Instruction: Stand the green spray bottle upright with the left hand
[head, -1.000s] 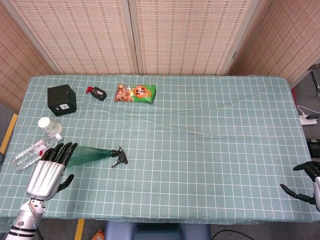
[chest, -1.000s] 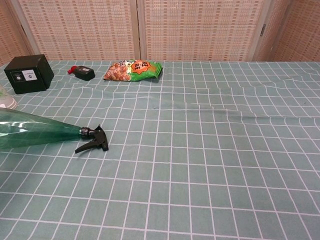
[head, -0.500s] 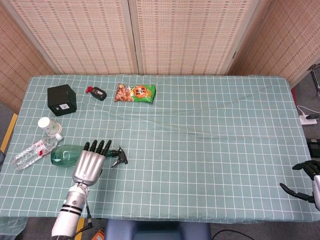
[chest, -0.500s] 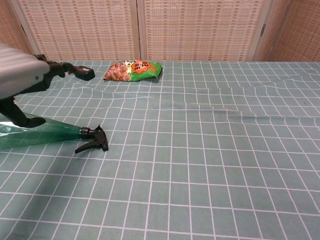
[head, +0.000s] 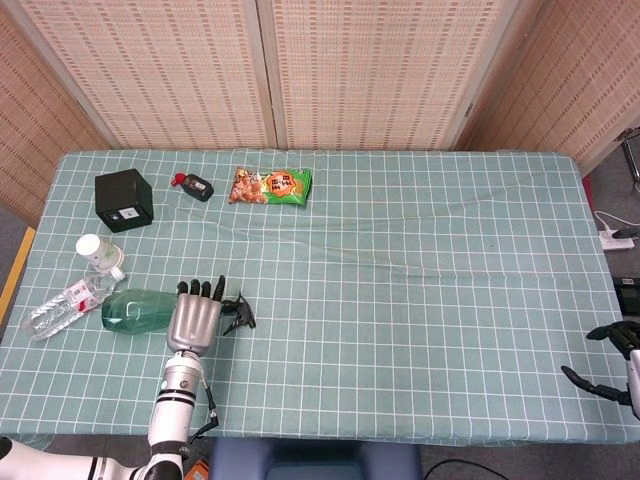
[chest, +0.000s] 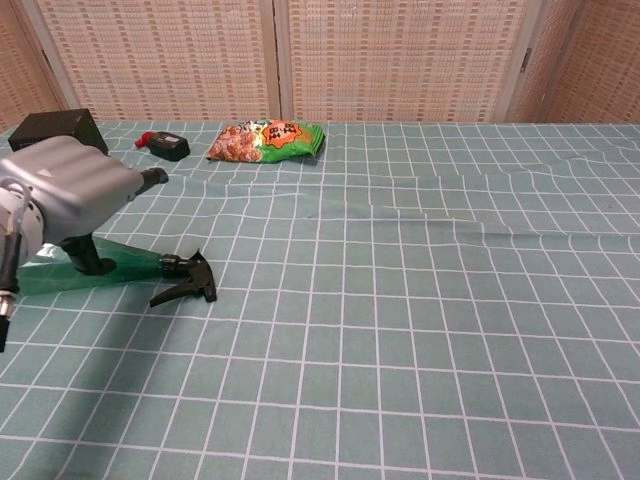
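The green spray bottle (head: 138, 309) (chest: 118, 266) lies on its side on the checked cloth, its black trigger head (head: 238, 314) (chest: 187, 278) pointing right. My left hand (head: 195, 318) (chest: 72, 195) hovers over the bottle's neck, fingers partly bent and apart, thumb reaching down beside the bottle; nothing is gripped. My right hand (head: 615, 357) sits at the table's right front edge, fingers spread and empty; the chest view does not show it.
A clear water bottle (head: 57, 308) and a white-capped container (head: 98, 254) lie left of the spray bottle. Further back stand a black box (head: 124, 199) (chest: 50, 128), a small black-red item (head: 193, 185) (chest: 164, 145) and a snack bag (head: 272, 185) (chest: 267, 139).
My left hand has moved right from the bottle's base to above its neck, uncovering the bottle's body. The bottle and the right hand have stayed where they were.
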